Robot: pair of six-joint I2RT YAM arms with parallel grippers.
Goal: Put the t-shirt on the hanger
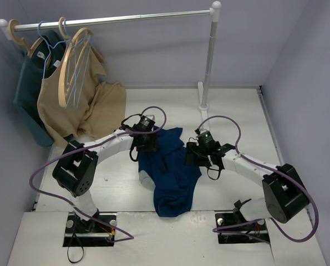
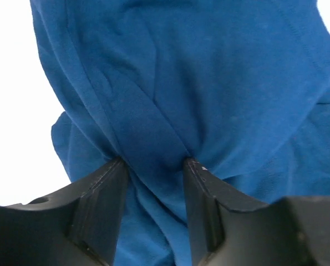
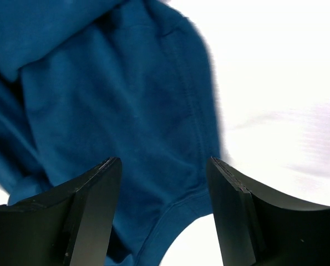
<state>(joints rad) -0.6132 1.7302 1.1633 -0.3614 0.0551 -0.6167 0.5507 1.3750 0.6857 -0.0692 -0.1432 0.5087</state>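
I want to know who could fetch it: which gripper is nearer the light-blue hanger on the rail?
Left. The left gripper, at the t-shirt, sits below and to the right of the hanger. The right gripper is farther right, across the shirt.

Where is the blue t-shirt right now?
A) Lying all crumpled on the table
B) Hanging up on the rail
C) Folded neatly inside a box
A: the t-shirt lies bunched up on the white table, well below the rail at the back, and no box is in sight.
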